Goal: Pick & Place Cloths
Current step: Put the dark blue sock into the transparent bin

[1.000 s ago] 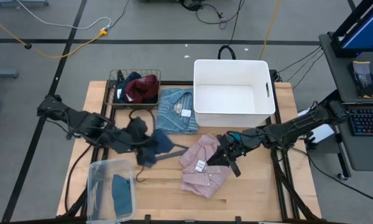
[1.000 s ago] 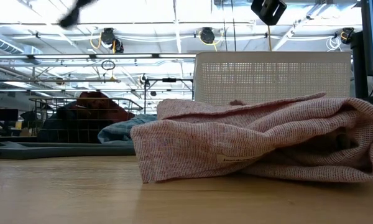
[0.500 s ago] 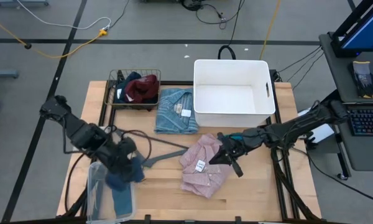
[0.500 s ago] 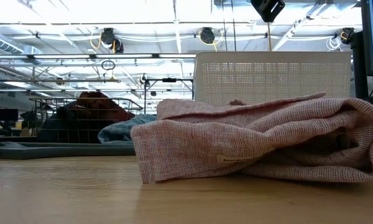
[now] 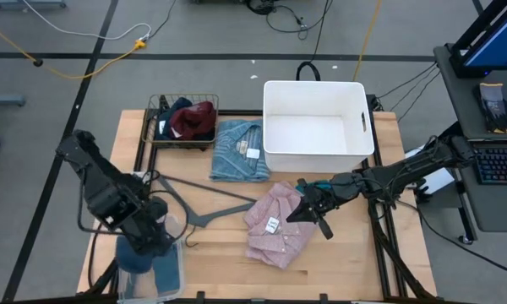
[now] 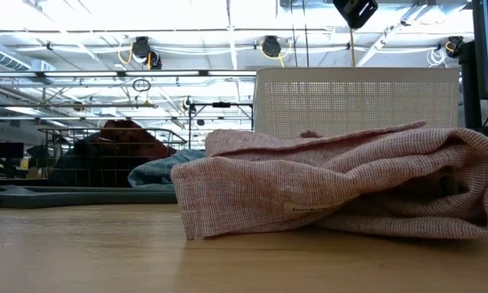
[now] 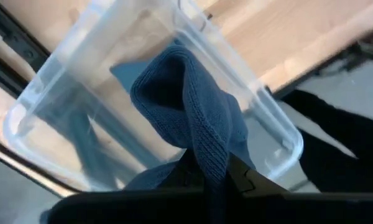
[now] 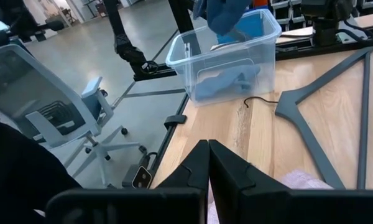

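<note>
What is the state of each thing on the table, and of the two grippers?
Left gripper: shut on slate-blue cloth, over the clear bin.
Right gripper: shut, empty, above the pink shirt.
Pink shirt: folded on the table.
Striped shirt: folded, flat.
White tub: empty.
Wire basket: holds maroon cloth and navy cloth.
Hanger: lying bare.

The table [image 5: 346, 253] is seen from straight above; level and close from its top; the left wrist view looks down, the right one forward; the bin [image 7: 261, 118] is shared.
</note>
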Available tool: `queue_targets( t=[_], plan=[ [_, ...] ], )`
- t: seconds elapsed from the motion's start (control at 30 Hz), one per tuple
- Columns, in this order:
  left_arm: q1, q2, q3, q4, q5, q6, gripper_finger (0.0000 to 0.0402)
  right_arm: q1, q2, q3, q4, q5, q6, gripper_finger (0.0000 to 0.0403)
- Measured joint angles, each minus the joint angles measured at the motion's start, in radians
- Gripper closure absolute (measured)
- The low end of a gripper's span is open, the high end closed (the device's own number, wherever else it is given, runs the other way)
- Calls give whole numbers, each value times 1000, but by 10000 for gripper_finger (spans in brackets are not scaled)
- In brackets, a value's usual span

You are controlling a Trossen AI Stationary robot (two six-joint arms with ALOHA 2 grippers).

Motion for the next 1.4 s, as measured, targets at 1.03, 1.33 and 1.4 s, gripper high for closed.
queue_targets(
  t=[1.03,1.33,1.4],
  plan=[
    [-30,143,-265,171,36,-98,385,0,0,0,9,-5,34,403],
    [-29,143,-265,233,34,-75,296,2,0,0,8,-5,35,403],
    [-29,143,-265,233,41,-75,269,2,0,0,8,-7,34,403]
  ],
)
